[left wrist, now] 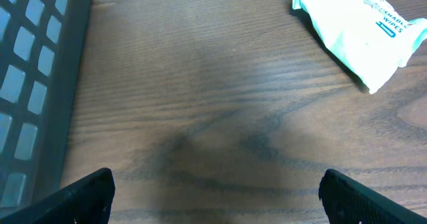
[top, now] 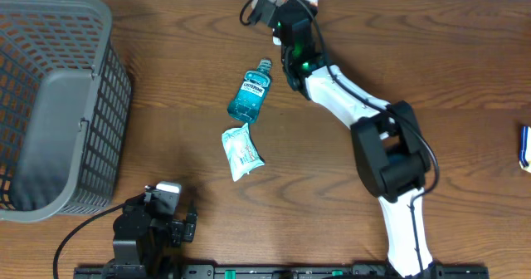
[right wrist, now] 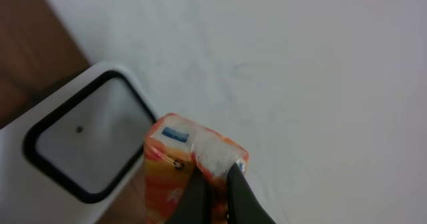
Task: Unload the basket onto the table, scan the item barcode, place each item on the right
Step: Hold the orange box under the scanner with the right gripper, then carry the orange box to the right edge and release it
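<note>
At the far edge of the wooden table (top: 448, 55), the right gripper (right wrist: 217, 184) is clamped shut on an orange packet (right wrist: 175, 159), its two dark fingers pinching the packet's near end in the right wrist view. The packet, with a small blue patch on its upper face, sits just beside the lower corner of a white scanner (right wrist: 40, 177) with a black-framed window; whether the two touch cannot be told. From overhead, the right arm stretches from the near right of the table up to the top centre. The left gripper (left wrist: 223, 201) rests low at the near left with its jaws spread wide over bare wood, holding nothing. A pale green wipes pack (top: 241, 151) lies near the middle of the table, and a blue mouthwash bottle (top: 251, 94) lies on its side just beyond it. A grey mesh basket (top: 50, 13) occupies the left end.
</note>
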